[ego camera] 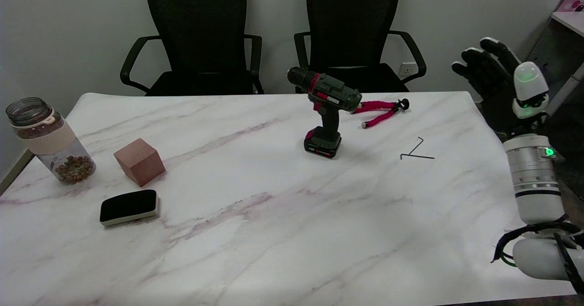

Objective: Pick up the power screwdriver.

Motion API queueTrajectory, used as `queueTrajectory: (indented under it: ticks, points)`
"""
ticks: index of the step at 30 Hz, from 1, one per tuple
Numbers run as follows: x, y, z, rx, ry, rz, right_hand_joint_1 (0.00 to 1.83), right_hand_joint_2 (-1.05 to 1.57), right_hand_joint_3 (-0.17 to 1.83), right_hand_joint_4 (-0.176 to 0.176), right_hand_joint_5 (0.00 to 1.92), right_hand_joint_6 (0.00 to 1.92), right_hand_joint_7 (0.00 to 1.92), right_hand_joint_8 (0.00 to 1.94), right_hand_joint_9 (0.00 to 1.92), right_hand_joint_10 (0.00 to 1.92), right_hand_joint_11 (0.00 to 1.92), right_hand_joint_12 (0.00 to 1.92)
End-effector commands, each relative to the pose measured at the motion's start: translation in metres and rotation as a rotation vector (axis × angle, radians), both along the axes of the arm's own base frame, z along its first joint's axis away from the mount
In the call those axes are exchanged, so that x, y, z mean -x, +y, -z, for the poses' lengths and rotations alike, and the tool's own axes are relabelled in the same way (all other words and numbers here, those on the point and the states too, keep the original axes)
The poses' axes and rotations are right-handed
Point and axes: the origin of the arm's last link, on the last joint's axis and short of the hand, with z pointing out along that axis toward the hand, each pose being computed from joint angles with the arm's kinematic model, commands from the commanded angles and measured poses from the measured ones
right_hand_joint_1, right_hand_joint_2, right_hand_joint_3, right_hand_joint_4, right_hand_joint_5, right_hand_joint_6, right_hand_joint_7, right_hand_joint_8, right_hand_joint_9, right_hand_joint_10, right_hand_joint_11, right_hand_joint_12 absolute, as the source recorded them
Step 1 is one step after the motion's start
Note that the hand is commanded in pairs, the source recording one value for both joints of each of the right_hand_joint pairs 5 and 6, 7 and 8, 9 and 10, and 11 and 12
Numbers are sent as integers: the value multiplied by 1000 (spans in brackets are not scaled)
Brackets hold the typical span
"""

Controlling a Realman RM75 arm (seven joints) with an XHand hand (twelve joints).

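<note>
The power screwdriver (pixel 325 110) stands upright on its battery base near the middle back of the marble table (pixel 255 215); it is dark grey-green with red trim and its chuck points left. My right hand (pixel 495 87) is raised in the air past the table's right edge, well to the right of the screwdriver. Its black fingers are spread and hold nothing. The white forearm (pixel 531 178) rises from the lower right.
A pink-legged mini tripod (pixel 381 111) lies just right of the screwdriver. Two hex keys (pixel 417 151) lie between it and my hand. On the left are a wooden cube (pixel 139 161), a black eraser (pixel 129 206) and a jar (pixel 50 141). Two black chairs (pixel 351 32) stand behind.
</note>
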Motion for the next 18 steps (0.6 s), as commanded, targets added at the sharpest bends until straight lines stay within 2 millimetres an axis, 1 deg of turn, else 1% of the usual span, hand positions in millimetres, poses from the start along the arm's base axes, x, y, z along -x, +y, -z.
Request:
queueTrajectory:
  ticks: [1, 4, 6, 8, 9, 12, 18]
  points:
    - [66, -84, 72, -144, -192, 191, 762, 105, 683, 99, 593, 593, 593, 593, 483, 483, 638, 638]
    - [75, -98, 97, -166, -196, 187, 767, 95, 662, 76, 438, 438, 438, 438, 470, 470, 613, 613]
    - [76, -106, 111, -190, -145, 173, 788, 42, 672, 75, 333, 333, 333, 333, 439, 439, 551, 551]
    - [76, -112, 121, -214, -101, 168, 852, -85, 705, 81, 308, 308, 308, 308, 409, 409, 500, 500]
    - [77, -116, 127, -229, -96, 173, 870, -109, 710, 83, 294, 294, 294, 294, 396, 396, 481, 481]
    - [78, -125, 142, -258, -109, 187, 910, -127, 696, 82, 237, 237, 237, 237, 361, 361, 430, 430]
    - [78, -139, 156, -261, -100, 190, 914, -152, 712, 86, 155, 155, 155, 155, 336, 336, 385, 385]
